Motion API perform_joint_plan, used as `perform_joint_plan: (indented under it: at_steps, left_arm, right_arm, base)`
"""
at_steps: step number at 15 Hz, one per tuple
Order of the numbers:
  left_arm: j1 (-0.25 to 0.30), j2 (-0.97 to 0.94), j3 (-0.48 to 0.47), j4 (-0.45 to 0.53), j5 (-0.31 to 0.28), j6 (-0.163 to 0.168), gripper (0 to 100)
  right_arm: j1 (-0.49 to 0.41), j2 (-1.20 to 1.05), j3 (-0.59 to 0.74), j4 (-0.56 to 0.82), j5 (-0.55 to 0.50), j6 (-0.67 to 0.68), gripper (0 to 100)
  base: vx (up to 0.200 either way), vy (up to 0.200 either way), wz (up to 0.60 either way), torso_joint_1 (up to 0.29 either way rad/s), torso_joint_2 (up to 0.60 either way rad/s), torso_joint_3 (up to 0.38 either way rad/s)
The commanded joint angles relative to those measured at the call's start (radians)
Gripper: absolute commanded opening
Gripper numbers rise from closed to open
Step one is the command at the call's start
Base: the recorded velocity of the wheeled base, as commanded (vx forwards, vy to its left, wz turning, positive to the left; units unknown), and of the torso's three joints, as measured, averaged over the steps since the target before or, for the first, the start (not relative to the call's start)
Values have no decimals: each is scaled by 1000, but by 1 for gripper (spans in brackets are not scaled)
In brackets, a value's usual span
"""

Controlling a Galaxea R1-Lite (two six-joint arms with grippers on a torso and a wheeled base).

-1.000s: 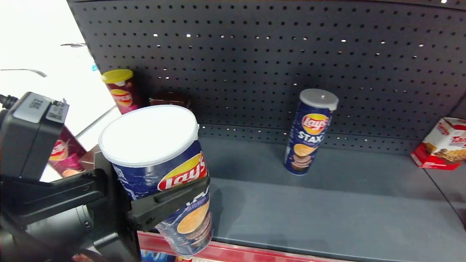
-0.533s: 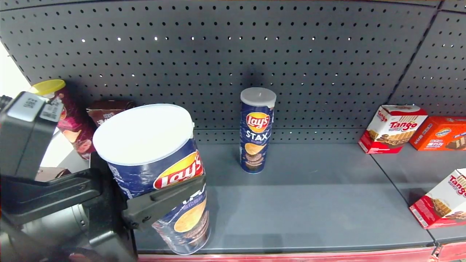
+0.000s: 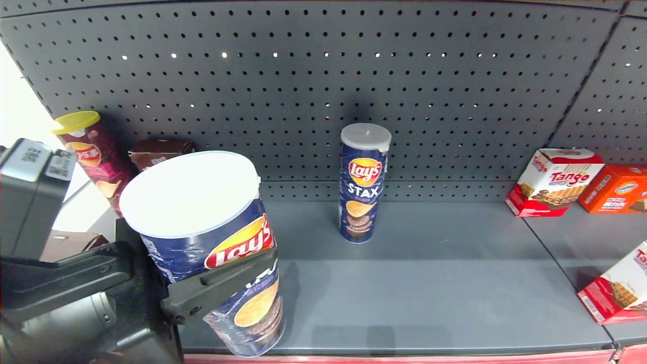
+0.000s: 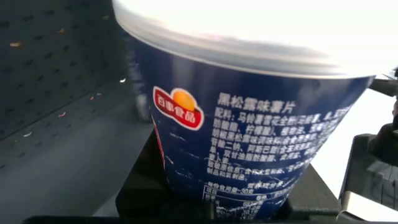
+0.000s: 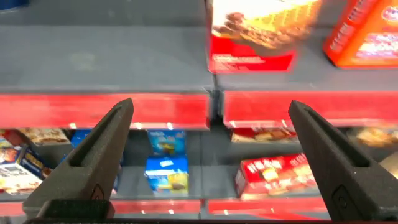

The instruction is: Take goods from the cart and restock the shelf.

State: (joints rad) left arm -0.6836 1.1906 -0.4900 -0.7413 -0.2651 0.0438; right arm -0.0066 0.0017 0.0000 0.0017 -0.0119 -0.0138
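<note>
Lower left of the head view: left claw [image 3: 212,273] clenched on a dark blue cylindrical chip can with a white plastic lid [image 3: 202,217], black fingers [image 3: 222,280] across the can's middle. The can is tilted, lid toward the camera and base at the front edge of the grey metal shelf [image 3: 429,283]; can't tell if the base touches the shelf. The left wrist view has the same can [image 4: 249,124] close up, white lid on top, print on its blue side. Upper left, against the dark perforated back panel [image 3: 354,76]: a maroon chip can with a yellow lid [image 3: 93,151], leaning, and just beside it a small brown carton [image 3: 159,151]. Centre: a second dark blue chip can with a grey lid [image 3: 363,187], upright at the back of the shelf, well apart from the held one. Along the bottom: the red shelf-edge strip [image 3: 404,359]. Right: a red-and-white wafer box [image 3: 553,182] against the back panel, an orange carton [image 3: 619,189] next to it, and another red-and-white wafer box [image 3: 619,288] at the lower right edge, tilted. In the right wrist view the right claw [image 5: 214,168] is released, fingers [image 5: 93,168] spread wide with nothing between, in front of red-edged shelves with a red-and-white box [image 5: 261,31] and an orange box [image 5: 367,31] at the top of the frame, blue packets [image 5: 165,171] and red boxes [image 5: 280,177] lower down.
</note>
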Motion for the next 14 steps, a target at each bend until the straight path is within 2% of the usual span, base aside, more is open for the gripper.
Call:
perform_joint_plan:
  at_steps: [1, 8, 9, 10, 11, 12, 14]
  left_arm:
    - [-1, 1, 10, 2, 6, 4, 0]
    - [1, 20, 2, 0, 27, 11, 0]
    - [1, 29, 10, -4, 27, 11, 0]
    - [1, 32, -12, -4, 27, 11, 0]
    - [-1, 38, -22, -3, 27, 11, 0]
    - [-1, 44, -16, -6, 26, 11, 0]
    - [1, 41, -15, -6, 24, 7, 0]
  right_arm:
    - [-1, 1, 0, 0, 1, -2, 100]
    - [7, 12, 0, 3, 15, -6, 100]
    - [8, 26, -55, -3, 38, -12, 100]
    - [14, 264, -321, -16, 64, -5, 100]
    - [20, 380, -371, -20, 78, 15, 100]
    - [34, 397, -393, -29, 101, 6, 100]
    - [34, 445, -417, -32, 105, -100, 100]
  base:
    - [0, 0, 0, 0, 0, 0]
    - [0, 0, 0, 0, 0, 0]
    - [0, 0, 0, 0, 0, 0]
    - [0, 0, 0, 0, 0, 0]
    - [0, 0, 0, 0, 0, 0]
    - [0, 0, 0, 0, 0, 0]
    - [0, 0, 0, 0, 0, 0]
